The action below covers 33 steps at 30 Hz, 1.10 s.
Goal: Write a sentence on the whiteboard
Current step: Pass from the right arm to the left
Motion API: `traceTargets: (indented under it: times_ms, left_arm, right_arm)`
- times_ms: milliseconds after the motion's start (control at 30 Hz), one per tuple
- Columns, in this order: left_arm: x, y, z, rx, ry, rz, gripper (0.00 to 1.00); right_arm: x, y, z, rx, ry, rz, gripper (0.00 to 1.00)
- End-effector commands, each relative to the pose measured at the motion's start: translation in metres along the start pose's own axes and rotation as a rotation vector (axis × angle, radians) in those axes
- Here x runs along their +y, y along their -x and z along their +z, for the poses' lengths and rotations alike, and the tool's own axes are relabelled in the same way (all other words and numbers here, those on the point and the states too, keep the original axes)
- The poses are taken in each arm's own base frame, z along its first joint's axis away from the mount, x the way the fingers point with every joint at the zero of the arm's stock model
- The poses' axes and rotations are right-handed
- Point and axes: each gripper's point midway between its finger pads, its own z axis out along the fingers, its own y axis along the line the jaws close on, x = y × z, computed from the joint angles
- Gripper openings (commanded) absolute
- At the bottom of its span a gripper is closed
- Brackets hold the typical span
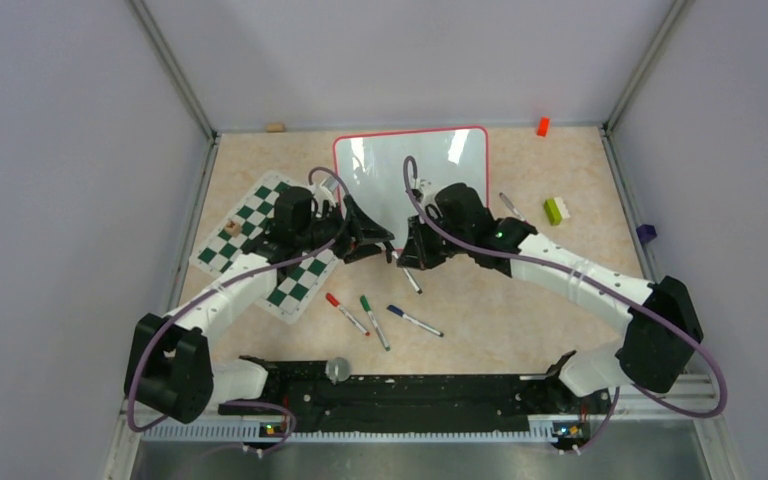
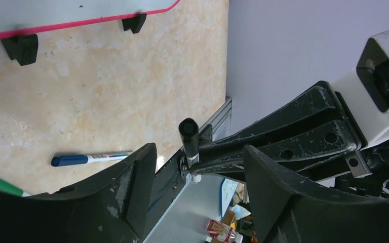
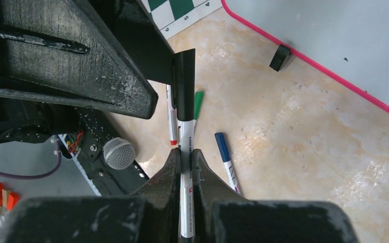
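Right gripper (image 3: 185, 157): jaws clamped on the barrel of a black marker (image 3: 185, 129), just off the near edge of the whiteboard (image 1: 430, 160). Left gripper (image 2: 197, 152): jaws apart, straddling the marker's cap (image 2: 188, 130), no clear contact. The whiteboard lies beyond both grippers, with no writing legible. Blue pen (image 3: 226, 157) and green pen (image 3: 198, 104): loose, on the board's near side. Risk: an off-centre close on the cap could lever the barrel askew or drag it through the narrow grip.
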Motion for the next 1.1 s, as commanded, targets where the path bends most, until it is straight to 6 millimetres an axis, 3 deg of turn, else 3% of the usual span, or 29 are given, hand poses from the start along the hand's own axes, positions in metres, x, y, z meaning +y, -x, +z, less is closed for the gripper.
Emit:
traceTargets:
  times_ms: [0, 333, 567, 667, 800, 833, 900, 933, 1067]
  left_arm:
    - [-0.026, 0.014, 0.004, -0.038, -0.072, 0.051, 0.67]
    - [-0.025, 0.012, 0.011, -0.02, -0.074, 0.057, 0.52]
    - [-0.026, 0.008, 0.015, 0.007, -0.079, 0.072, 0.22]
    - [-0.024, 0.005, 0.018, 0.037, -0.053, 0.1, 0.01]
    - [-0.019, 0.002, 0.019, 0.056, -0.029, 0.103, 0.0]
    - [-0.02, 0.002, 0.019, 0.053, -0.029, 0.104, 0.0]
    - [-0.022, 0.004, 0.019, 0.046, -0.032, 0.098, 0.0]
    - [-0.025, 0.007, 0.019, 0.04, -0.036, 0.092, 0.0]
    - [-0.047, 0.02, 0.022, 0.004, -0.116, 0.052, 0.0]
  right_arm:
    - [0.024, 0.016, -0.004, -0.027, 0.07, -0.016, 0.0]
    - [0.031, 0.015, -0.006, -0.027, 0.094, -0.011, 0.0]
    - [0.029, 0.015, -0.002, -0.022, 0.084, -0.007, 0.0]
    - [0.027, 0.014, 0.001, -0.017, 0.075, -0.005, 0.0]
    - [0.025, 0.018, 0.003, -0.027, 0.063, -0.003, 0.0]
    - [0.025, 0.02, 0.003, -0.03, 0.058, -0.001, 0.13]
    - [0.025, 0.023, 0.002, -0.042, 0.052, 0.0, 0.49]
    - [0.025, 0.025, 0.0, -0.051, 0.048, 0.0, 0.6]
    - [0.026, 0.038, -0.01, -0.103, 0.035, 0.021, 0.75]
